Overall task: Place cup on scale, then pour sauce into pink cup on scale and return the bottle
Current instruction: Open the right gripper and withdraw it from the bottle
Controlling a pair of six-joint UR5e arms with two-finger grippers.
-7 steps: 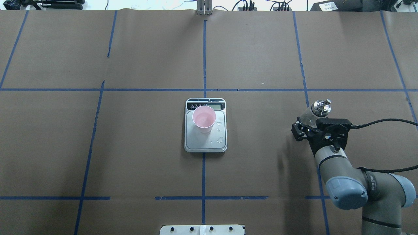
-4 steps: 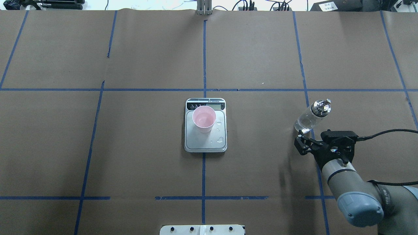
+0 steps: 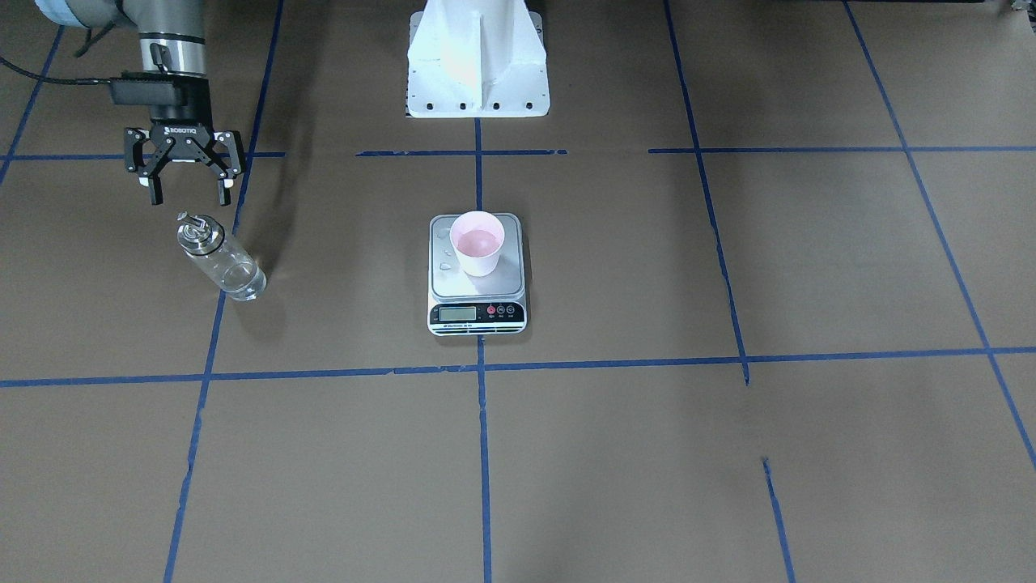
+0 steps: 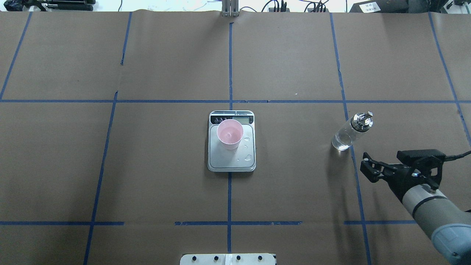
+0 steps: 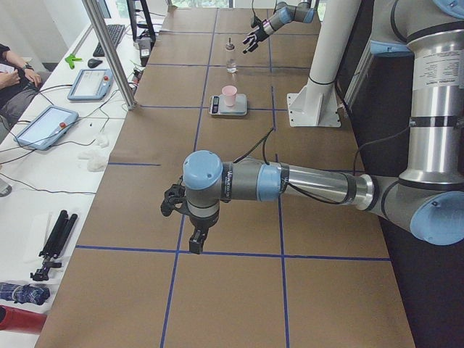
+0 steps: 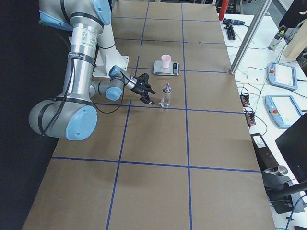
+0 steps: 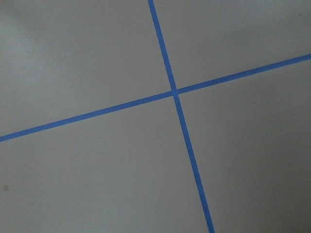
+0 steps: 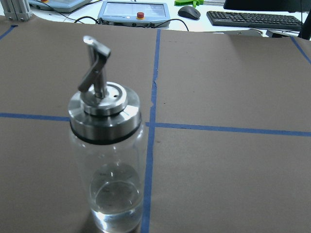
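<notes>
The pink cup (image 3: pixel 477 241) (image 4: pixel 230 134) stands upright on the silver scale (image 3: pixel 477 285) (image 4: pixel 230 161) at mid-table, with a little clear sauce (image 3: pixel 478 240) in its bottom. On the robot's right side the glass bottle (image 3: pixel 222 263) (image 4: pixel 349 132) (image 8: pixel 109 160) stands upright on blue tape, free, a shallow layer of liquid at its base. My right gripper (image 3: pixel 188 197) (image 4: pixel 364 167) is open and empty, a short way from the bottle on the robot's side. My left gripper (image 5: pixel 190 228) hangs over bare table far off to the left; it is empty, but I cannot tell whether it is open.
Water drops (image 4: pixel 248 157) lie on the scale's platform beside the cup. The white robot base (image 3: pixel 477 65) stands behind the scale. Tablets (image 8: pixel 133 9) and a keyboard (image 8: pixel 255 18) lie past the table's far edge. A seated person (image 5: pixel 14 76) is at that side.
The right gripper, around the bottle one second ago, has drawn back towards the robot and to the right, open. The bottle stays standing where it was left. Cup and scale are unmoved.
</notes>
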